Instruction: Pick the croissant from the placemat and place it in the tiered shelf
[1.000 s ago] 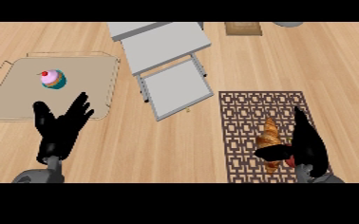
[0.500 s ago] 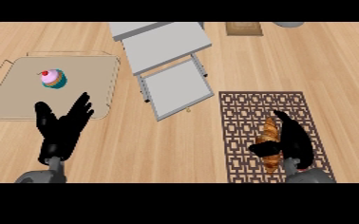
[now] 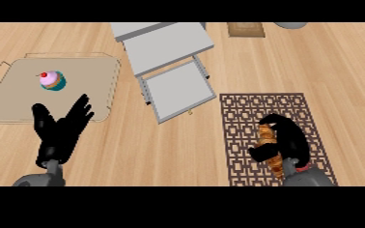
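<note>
Right hand [image 3: 288,137] curled over the croissant [image 3: 269,147], fingers wrapped round its upper part, the pastry lying on the dark patterned placemat [image 3: 246,111] near the tabletop's [image 3: 107,145] front right corner. Left hand [image 3: 61,130] open with straight fingers up, holding nothing, resting at the front left. Grey tiered shelf [image 3: 167,63] sits mid-tabletop toward the back edge, a cupcake [image 3: 51,80] on a tan mat [image 3: 85,77] at the left edge.

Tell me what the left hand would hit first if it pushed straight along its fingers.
Probably the beige mat holding the cupcake: the open left hand points up-right toward its near corner, though height is unclear.
</note>
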Controlling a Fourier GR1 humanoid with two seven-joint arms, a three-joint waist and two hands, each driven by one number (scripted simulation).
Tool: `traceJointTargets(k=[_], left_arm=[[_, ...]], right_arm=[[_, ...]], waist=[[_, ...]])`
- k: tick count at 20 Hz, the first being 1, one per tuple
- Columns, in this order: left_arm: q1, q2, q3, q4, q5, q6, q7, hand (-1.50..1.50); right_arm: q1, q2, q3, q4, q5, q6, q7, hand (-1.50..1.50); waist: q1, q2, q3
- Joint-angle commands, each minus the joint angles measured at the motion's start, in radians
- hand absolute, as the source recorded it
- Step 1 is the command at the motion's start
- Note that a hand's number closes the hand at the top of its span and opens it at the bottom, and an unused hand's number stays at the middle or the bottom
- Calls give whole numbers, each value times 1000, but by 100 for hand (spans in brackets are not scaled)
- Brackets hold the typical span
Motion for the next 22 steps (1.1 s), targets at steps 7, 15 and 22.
traceJointTargets(k=[7,15,22], left_arm=[[-33,-9,-24,25,-13,-24,26,0],[-35,5,17,87,-12,-27,-18,0],[-6,-6,14,10,-10,-5,38,0]], right_arm=[[-110,141,366,-122,98,160,-160,150],[-271,263,616,-389,78,233,-108,150],[-498,265,528,-696,94,326,260,150]], waist=[[62,12,7],[6,7,6],[4,4,6]])
